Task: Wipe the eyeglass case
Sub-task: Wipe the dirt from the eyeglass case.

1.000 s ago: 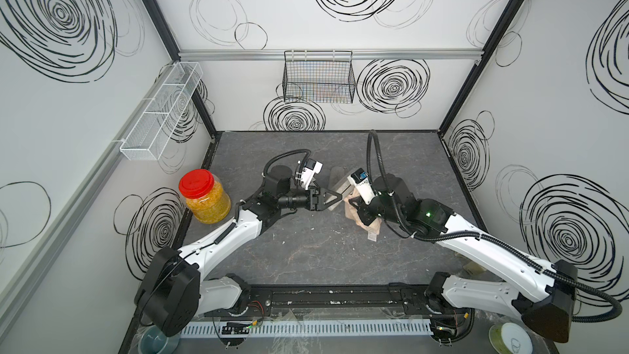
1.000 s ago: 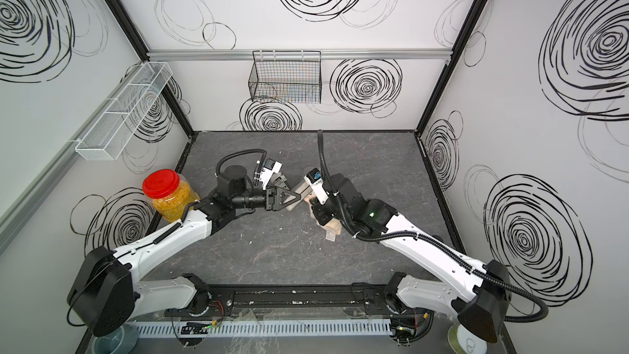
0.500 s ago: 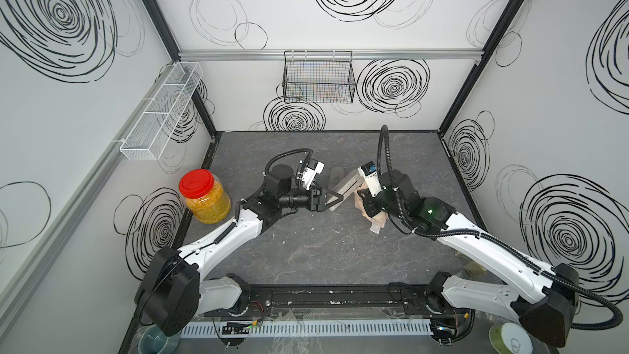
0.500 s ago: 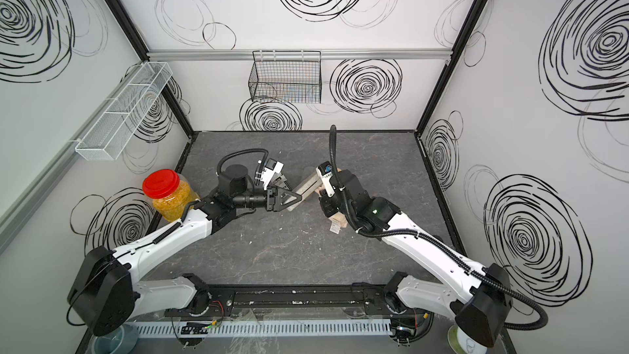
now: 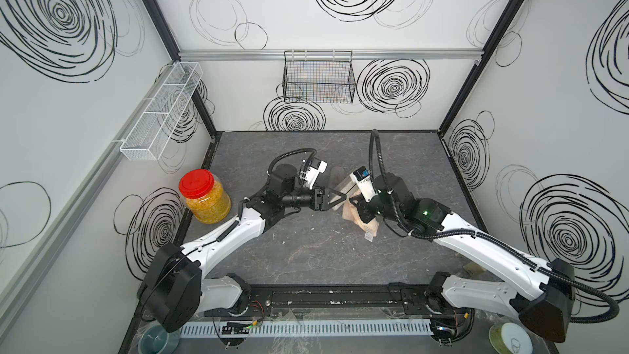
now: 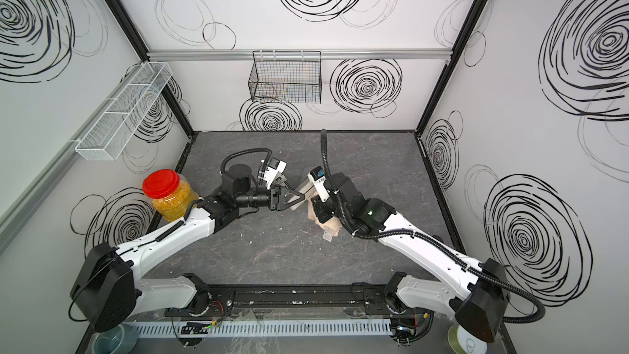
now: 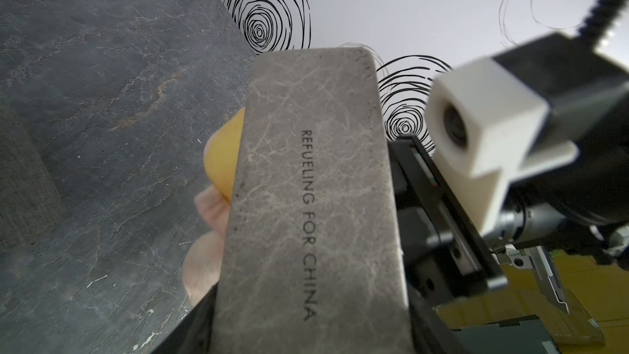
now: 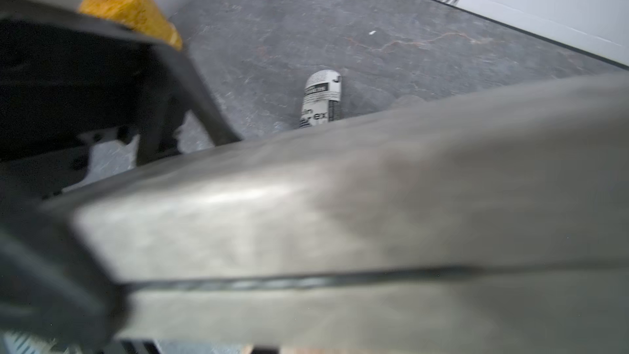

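The eyeglass case is a grey marbled box with printed lettering. My left gripper is shut on one end of it and holds it above the table, in both top views; the case points toward the right arm. My right gripper is shut on a pinkish cloth, which is bunched against the far side of the case. The cloth peeks out from behind the case's long edge in the left wrist view. The case fills the right wrist view, blurred, and hides the right jaws.
A red-lidded jar of yellow contents stands at the table's left edge. A white printed label shows beyond the case. A grey woven piece lies on the dark table. A black wire basket hangs on the back wall.
My right gripper slid the cloth along the case toward the back right, then back toward the left gripper. The left arm and the case stayed still.
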`<state>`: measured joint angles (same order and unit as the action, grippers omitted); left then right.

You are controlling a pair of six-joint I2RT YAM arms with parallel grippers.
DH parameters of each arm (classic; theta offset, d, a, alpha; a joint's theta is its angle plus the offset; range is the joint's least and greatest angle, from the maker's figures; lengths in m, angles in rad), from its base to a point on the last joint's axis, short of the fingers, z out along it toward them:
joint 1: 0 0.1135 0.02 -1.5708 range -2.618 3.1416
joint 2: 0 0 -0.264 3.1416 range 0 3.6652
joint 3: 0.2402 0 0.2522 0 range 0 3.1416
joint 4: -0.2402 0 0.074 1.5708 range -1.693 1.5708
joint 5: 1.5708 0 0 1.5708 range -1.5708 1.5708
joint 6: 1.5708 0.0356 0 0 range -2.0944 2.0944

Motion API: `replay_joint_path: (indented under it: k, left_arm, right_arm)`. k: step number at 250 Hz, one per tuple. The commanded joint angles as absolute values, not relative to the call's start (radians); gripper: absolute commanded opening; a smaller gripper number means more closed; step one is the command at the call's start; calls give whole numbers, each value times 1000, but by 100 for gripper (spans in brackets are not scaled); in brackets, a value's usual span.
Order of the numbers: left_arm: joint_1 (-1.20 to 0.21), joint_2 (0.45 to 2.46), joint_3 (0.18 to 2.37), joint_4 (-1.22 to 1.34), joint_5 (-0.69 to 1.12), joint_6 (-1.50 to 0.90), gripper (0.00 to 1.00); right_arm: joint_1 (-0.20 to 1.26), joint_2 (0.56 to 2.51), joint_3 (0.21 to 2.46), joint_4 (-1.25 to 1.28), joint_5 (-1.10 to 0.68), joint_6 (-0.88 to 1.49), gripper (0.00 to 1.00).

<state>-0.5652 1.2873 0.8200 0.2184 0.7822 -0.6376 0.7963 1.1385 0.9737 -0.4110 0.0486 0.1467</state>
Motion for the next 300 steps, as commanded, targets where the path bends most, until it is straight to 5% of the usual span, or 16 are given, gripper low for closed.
replay_joint_path:
  k: [1, 80, 128, 191, 251, 300]
  left_arm:
    - [-591, 1284, 854, 269, 808, -624, 56]
    - [-598, 1298, 850, 359, 817, -675, 56]
    - [-607, 1316, 861, 357, 828, -676, 56]
    - [-606, 1303, 848, 339, 825, -663, 56]
    - [-606, 1302, 836, 342, 822, -661, 56]
    - [-606, 1310, 847, 340, 821, -657, 56]
  right_arm:
    - [708, 1113, 999, -399, 91, 187, 3]
    - [753, 1066, 950, -314, -104, 209, 6]
    - [886, 1080, 959, -298, -75, 187, 6]
    - [825, 1054, 959, -342, 139, 216, 4]
    - [739, 1024, 954, -351, 86, 217, 5]
    - [842, 1070, 960, -315, -31, 172, 6]
